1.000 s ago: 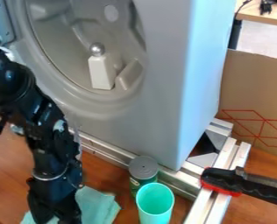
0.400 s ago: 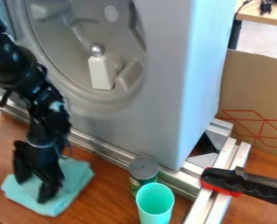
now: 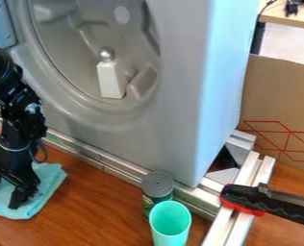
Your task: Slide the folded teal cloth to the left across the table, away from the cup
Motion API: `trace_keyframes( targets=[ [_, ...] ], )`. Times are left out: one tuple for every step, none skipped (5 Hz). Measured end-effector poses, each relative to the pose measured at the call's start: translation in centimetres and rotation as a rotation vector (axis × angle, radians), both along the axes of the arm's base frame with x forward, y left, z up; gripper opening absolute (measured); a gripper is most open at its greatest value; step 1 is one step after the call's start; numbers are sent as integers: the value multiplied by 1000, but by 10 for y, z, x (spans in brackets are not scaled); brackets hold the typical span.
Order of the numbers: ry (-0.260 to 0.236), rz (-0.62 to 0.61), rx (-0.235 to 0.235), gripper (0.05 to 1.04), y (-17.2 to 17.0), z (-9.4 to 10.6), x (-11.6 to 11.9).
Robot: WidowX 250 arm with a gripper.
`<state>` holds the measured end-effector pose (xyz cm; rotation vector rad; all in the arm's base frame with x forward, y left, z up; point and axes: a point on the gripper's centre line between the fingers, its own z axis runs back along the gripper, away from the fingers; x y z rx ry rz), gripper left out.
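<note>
Open turquoise cup (image 3: 170, 226), grey-topped can (image 3: 157, 186) beside it, hand (image 3: 4, 192) on teal cloth (image 3: 47, 185)

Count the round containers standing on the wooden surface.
2: the turquoise cup near the bottom edge, and the grey-topped can just behind it.

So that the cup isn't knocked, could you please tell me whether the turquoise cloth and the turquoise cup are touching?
Apart. The camera view shows a broad stretch of wooden tabletop between the turquoise cloth and the turquoise cup.
</note>
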<state>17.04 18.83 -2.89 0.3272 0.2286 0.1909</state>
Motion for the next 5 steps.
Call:
trace_keyframes(
  targets=[
    [32, -7, -6, 1001, 3, 1, -3],
    [21, -26, -81, 1001, 0, 1, -12],
    [-56, -118, -221, 1001, -10, 24, -6],
    [-155, -162, -248, 1001, -14, 58, -6],
    [-211, -206, -283, 1001, -20, 79, -6]
  ],
)
